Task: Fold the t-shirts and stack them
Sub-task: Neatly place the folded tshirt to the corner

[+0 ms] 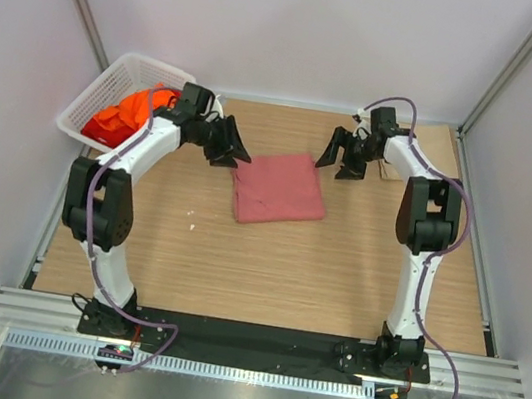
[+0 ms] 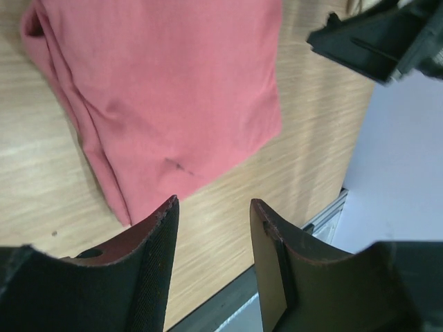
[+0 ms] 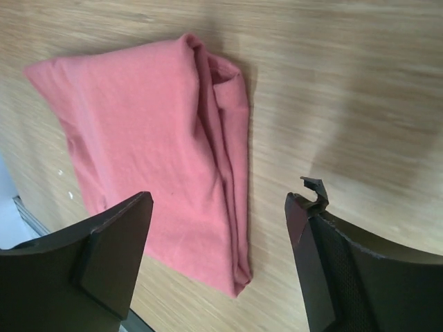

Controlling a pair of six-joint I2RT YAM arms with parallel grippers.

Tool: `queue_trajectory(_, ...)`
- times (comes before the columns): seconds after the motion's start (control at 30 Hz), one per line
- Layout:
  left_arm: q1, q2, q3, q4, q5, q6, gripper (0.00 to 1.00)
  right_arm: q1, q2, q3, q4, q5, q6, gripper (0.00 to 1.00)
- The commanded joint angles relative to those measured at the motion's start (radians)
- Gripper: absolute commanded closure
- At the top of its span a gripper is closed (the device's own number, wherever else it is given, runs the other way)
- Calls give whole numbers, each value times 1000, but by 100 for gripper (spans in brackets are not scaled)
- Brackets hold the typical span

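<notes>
My left gripper [image 1: 229, 148] hangs just off the pink shirt's [image 1: 278, 186] far left corner, jaws partly apart, gripping nothing; my right gripper [image 1: 341, 163] hangs off its far right corner, jaws wide, likewise empty; both look clear of the cloth; the shirt lies folded to a rough square on the table [image 1: 285, 273]. Only the top view shows the basket [image 1: 137, 70] far left of the shirt, with orange shirts [image 1: 125, 117] heaped in it; my right wrist view shows the pink shirt's layered fold edge.
</notes>
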Motion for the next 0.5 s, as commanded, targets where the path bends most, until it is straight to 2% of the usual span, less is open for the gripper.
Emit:
queue_trajectory(0.0,-4,-111,-72,-30,-7,15,53,7,61,106,-46,-6,-93,14)
queue_trajectory(0.27,-4,-219,-248,-5,7,6,52,67,143,197,-66,39,-133,11)
queue_trajectory(0.47,-4,-264,-288,10,7,-5,51,110,166,185,-78,122,-146,13)
